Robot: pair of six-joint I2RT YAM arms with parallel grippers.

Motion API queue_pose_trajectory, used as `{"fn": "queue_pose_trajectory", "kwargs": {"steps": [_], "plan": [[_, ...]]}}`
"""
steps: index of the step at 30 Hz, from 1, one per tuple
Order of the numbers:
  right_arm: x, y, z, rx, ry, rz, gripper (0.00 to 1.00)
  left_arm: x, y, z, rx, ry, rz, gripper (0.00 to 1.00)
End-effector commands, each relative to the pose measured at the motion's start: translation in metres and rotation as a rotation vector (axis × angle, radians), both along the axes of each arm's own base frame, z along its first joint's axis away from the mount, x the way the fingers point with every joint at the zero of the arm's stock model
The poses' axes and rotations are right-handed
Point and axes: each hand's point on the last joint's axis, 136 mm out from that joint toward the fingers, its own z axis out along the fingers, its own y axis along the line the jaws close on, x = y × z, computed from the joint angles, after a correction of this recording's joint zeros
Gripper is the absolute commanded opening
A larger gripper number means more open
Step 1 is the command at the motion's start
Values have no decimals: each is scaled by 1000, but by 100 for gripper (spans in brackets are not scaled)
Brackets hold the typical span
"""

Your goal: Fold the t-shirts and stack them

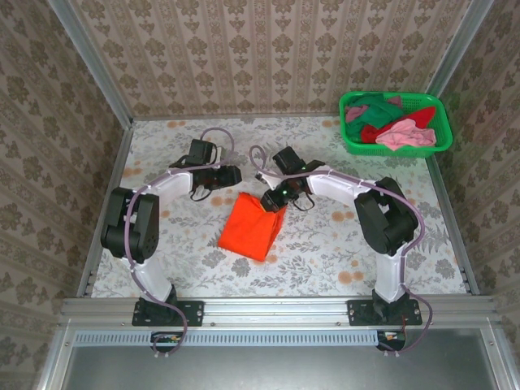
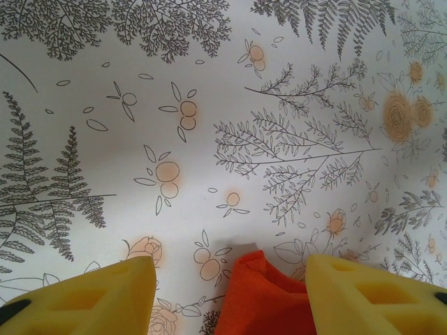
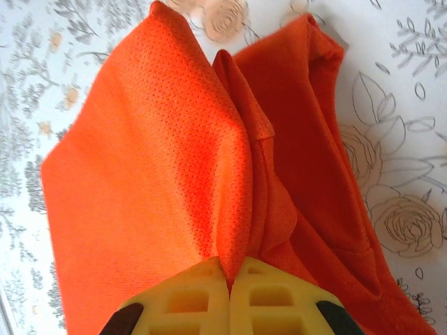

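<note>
Step in hand, as judged: folding the orange t-shirt (image 1: 252,226), which lies partly folded near the middle of the table (image 1: 341,252), its mesh cloth bunched into a raised ridge. The right gripper (image 3: 229,278) is closed tight on that ridge; the left gripper (image 2: 227,279) stands part open above a shirt corner, holding nothing. The next move likely calls for laying the pinched fold flat; other t-shirts (image 1: 396,123) lie in the basket (image 1: 388,151) at the far right corner

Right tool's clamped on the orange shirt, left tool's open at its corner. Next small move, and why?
Probably ease the left tool down and close it on the corner of the bright orange mesh-cloth t-shirt between its open yellow fingers; the right tool pinches a fold, so both could lift it.
</note>
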Motion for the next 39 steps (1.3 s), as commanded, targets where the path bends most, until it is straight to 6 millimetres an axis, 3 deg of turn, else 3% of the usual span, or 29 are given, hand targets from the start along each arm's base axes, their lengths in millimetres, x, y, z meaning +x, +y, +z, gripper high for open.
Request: {"fn": "queue_pose_trajectory", "kwargs": {"steps": [1,5,7,9,13,15,17,21,26,34,38,39], "plan": [[1,-7,-1,-23,-38,-31,0,-3,-2,-1,5,16,-21,59],[1,-13,-14,-53,-44,-66,1,-3,-1,-3,9,19,-15,59],[3,-17,-19,-68,-47,-86,9,-3,-2,-4,5,24,-15,59],[8,-20,-13,-77,-72,-110,27,-4,-4,-3,4,24,-25,59],[20,-35,23,-62,-158,-253,77,-14,-7,-1,-5,28,-78,59],[18,-45,38,-43,-157,-331,90,-22,-6,-2,-8,32,-93,59],[8,-54,41,-34,-126,-399,94,-30,-2,-4,-1,36,-93,59],[-25,-77,14,-97,43,-525,96,-41,11,-10,10,54,-62,59],[-48,-73,-13,-118,178,-556,90,-46,18,-10,7,55,-42,59],[-29,-58,-28,-162,214,-540,70,-49,20,-7,16,52,-61,59],[-18,-58,-30,-157,216,-545,47,-50,22,-3,16,40,-54,59],[-14,-58,-30,-152,209,-545,38,-51,22,-2,16,37,-53,60]]}}
